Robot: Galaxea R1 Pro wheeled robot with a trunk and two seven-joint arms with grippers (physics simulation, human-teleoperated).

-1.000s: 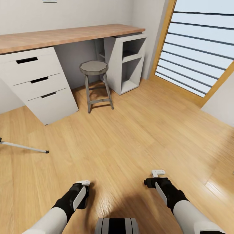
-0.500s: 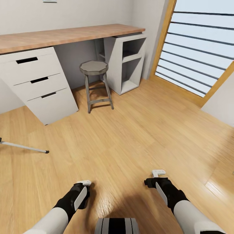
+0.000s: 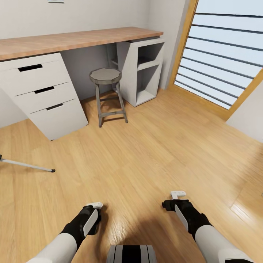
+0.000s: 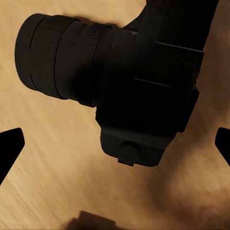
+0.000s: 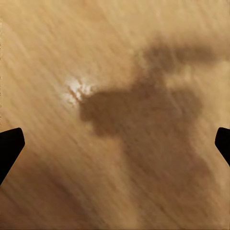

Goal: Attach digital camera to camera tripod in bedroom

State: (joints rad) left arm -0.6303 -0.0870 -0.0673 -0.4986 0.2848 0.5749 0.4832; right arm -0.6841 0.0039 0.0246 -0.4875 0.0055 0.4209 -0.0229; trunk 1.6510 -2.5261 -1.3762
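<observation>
The digital camera point(image 4: 143, 86), matte black with its lens barrel off to one side, hangs above the wood floor in the left wrist view. My left gripper point(image 4: 115, 153) holds it, and the fingertips point(image 4: 9, 148) show wide apart at the picture's edges. Its red button is hidden. In the head view the left gripper point(image 3: 91, 219) points down at the floor low in the picture, the camera mostly hidden under it. One silver leg with a black foot of the camera tripod point(image 3: 27, 166) reaches in at the left edge. My right gripper point(image 3: 175, 206) is open over bare floor point(image 5: 115, 153).
A wood-topped desk point(image 3: 73, 38) runs along the far wall over a white drawer unit point(image 3: 44, 95) and a white open shelf point(image 3: 144, 69). A grey stool point(image 3: 106, 76) stands between them. A wood-framed slatted window point(image 3: 223, 54) is at the right. Plank floor lies ahead.
My left gripper has shifted very slightly. The room and the right arm look the same.
</observation>
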